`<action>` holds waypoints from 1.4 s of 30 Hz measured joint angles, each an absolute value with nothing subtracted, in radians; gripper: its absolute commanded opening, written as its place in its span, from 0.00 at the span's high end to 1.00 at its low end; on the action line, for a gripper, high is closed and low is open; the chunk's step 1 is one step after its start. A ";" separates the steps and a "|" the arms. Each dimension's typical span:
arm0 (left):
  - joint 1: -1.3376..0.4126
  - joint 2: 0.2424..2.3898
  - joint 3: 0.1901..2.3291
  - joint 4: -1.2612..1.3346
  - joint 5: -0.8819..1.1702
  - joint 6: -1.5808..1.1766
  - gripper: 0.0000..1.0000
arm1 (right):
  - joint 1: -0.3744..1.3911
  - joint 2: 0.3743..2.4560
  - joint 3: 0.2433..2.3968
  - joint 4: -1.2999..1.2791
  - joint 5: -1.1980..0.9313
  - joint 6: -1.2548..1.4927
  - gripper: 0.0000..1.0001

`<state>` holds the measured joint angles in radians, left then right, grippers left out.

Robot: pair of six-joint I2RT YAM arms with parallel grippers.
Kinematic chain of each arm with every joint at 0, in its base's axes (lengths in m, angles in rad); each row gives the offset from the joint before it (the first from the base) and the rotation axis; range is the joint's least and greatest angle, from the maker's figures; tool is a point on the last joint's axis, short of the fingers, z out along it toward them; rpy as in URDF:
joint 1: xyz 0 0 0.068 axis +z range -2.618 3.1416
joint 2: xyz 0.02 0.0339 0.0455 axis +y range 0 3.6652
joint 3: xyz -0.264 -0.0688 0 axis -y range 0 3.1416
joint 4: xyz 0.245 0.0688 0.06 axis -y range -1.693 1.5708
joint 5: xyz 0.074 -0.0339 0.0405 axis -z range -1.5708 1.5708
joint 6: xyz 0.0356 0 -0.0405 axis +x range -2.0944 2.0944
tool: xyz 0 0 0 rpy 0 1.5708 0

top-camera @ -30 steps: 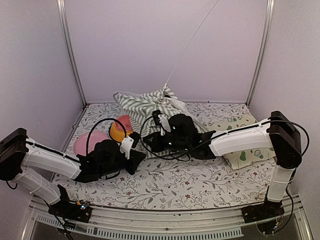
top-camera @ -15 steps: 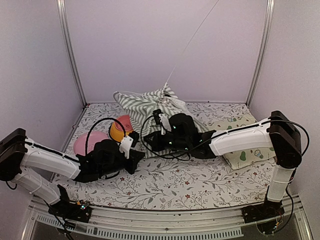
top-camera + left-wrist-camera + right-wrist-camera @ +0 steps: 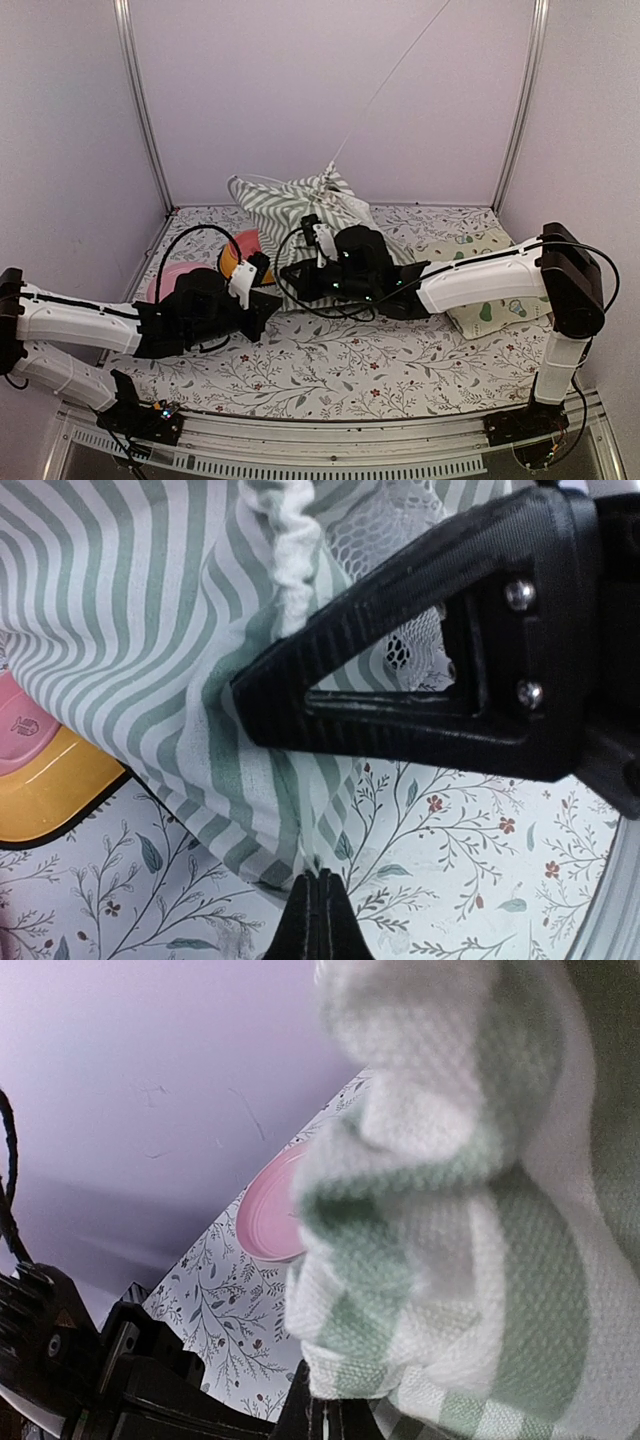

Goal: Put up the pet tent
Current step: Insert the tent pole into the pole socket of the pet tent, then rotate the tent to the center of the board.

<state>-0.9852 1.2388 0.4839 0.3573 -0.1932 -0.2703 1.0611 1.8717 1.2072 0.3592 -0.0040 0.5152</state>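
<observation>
The pet tent [image 3: 290, 205] lies collapsed as a heap of sage-green and white striped fabric at the back middle of the table. A thin white pole [image 3: 385, 85] slants up from its top. My left gripper [image 3: 268, 300] is at the heap's front left edge. In the left wrist view the left gripper [image 3: 322, 882] is shut on a bottom corner of the striped fabric [image 3: 130, 630]. My right gripper [image 3: 303, 278] is close by on the right, shut on a bunched fold of the tent [image 3: 470, 1210] that fills the right half of its view. The right gripper's [image 3: 326, 1415] jaw tips barely show under the cloth.
An orange and pink double pet bowl [image 3: 236, 258] sits left of the tent, just behind my left gripper. The pale yellow avocado-print mat [image 3: 490, 275] lies at the right under my right arm. A floral cloth [image 3: 350, 370] covers the table. White walls stand close on three sides.
My left gripper has closed on the tent's lower corner and shifted slightly back and left. The left arm now reaches flatter. The right arm has hardly moved.
</observation>
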 measured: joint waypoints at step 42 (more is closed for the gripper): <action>-0.847 1.078 0.606 0.151 -0.160 -0.346 1.00 | 1.096 1.517 1.448 -0.147 -0.099 0.235 0.03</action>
